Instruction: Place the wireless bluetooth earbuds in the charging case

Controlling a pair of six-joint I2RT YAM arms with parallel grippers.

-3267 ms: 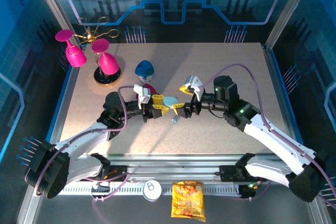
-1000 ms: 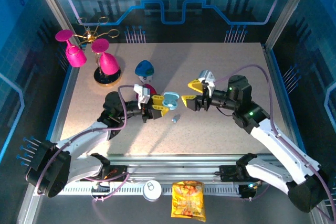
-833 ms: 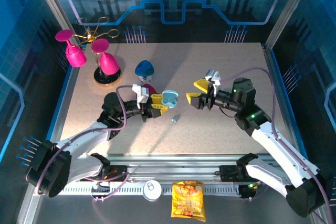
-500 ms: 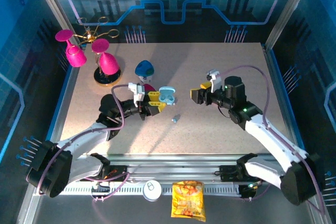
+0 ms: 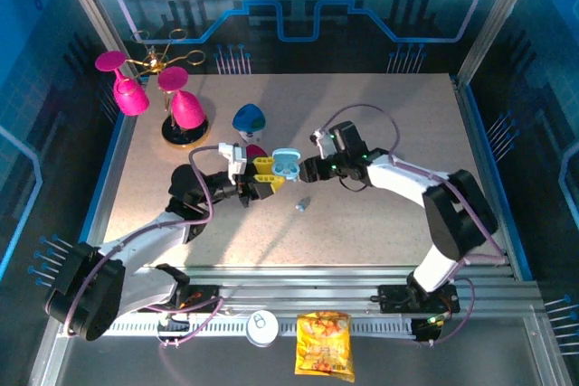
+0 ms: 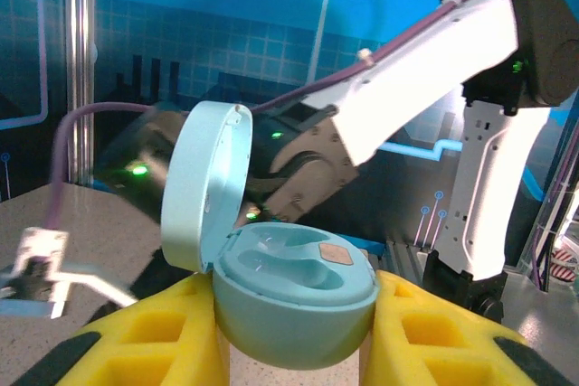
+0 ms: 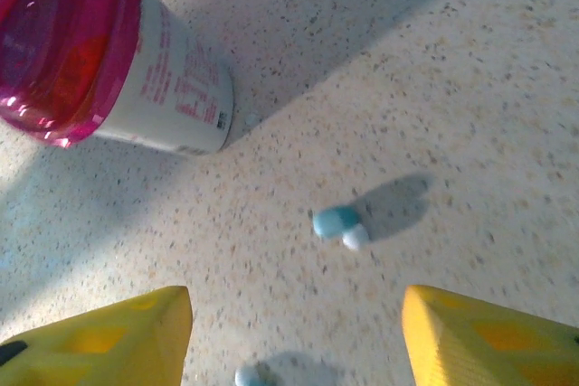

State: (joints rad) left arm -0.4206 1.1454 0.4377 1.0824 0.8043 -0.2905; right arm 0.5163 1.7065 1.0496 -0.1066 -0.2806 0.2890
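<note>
1. My right pincer (image 7: pixel 294 339) is spread wide and empty. Its yellow fingers (image 7: pixel 118 332) sit at the lower corners of my wrist view, aimed down at the table (image 7: pixel 470 70).
2. A pale blue earbud (image 7: pixel 338 223) lies on the table ahead of the gap, a little right of its centre line. Its long axis runs nearly from finger to finger, blue body to the left and white tip to the right. Closing as I stand would, I judge, squeeze it end to end, so a wrist turn first looks wiser.
3. A second earbud (image 7: pixel 253 375) shows between my fingers at the bottom edge, nearer to me but cut off.
4. A pink-lidded cup (image 7: pixel 99 61) stands up and to the left, well apart from both.
5. My left pincer (image 6: pixel 289 343) clamps the charging case (image 6: pixel 294 291), whose lid (image 6: pixel 204 196) is swung up. The two hollows look empty.
6. From above, the case is just beside my right pincer, and the second earbud lies on the near side of both pincers. Both are near it, but the right one is free.
7. The wrist view gives the earbud's lie, while from above it can't be made out. The left wrist view gives the hollows, which are too small to read from above.
</note>
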